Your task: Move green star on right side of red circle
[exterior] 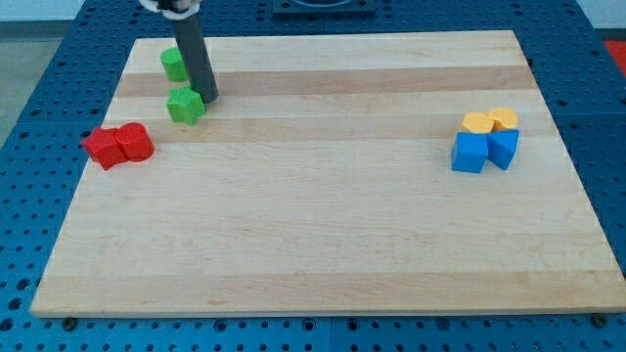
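Wooden board (323,196) carries eight blocks, which I count in four pairs. Two are green: the green star (184,105) lies near the view's top left, and a green round block (174,65) sits above it, partly behind my rod (194,59). Two are red: the red circle (135,142) and a red star-like block (103,148) touch each other at the left edge of the board, below and to the left of the green star. On the view's right there are two yellow blocks (490,121) side by side and two blue blocks (484,151) just below, touching them. I have no jaws to open or close, only one rod; my tip (208,99) rests just beside the green star, on its upper right side
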Controlling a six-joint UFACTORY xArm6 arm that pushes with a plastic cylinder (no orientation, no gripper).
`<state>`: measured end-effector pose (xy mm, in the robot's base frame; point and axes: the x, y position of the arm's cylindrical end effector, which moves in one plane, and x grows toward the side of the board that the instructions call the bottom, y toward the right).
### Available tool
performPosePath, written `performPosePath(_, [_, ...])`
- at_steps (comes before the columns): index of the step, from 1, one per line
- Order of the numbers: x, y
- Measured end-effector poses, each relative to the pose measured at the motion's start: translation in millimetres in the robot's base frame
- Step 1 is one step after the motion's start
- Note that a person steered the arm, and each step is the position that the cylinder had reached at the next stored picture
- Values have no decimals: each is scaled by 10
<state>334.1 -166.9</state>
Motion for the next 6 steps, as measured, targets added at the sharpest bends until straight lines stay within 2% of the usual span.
performPosePath(1, [156, -2])
performPosePath(2, [46, -27])
performPosePath(3, [-286, -121])
performPosePath(4, [-122, -404])
performPosePath(5, [236, -412])
performPosePath(6, [312, -412])
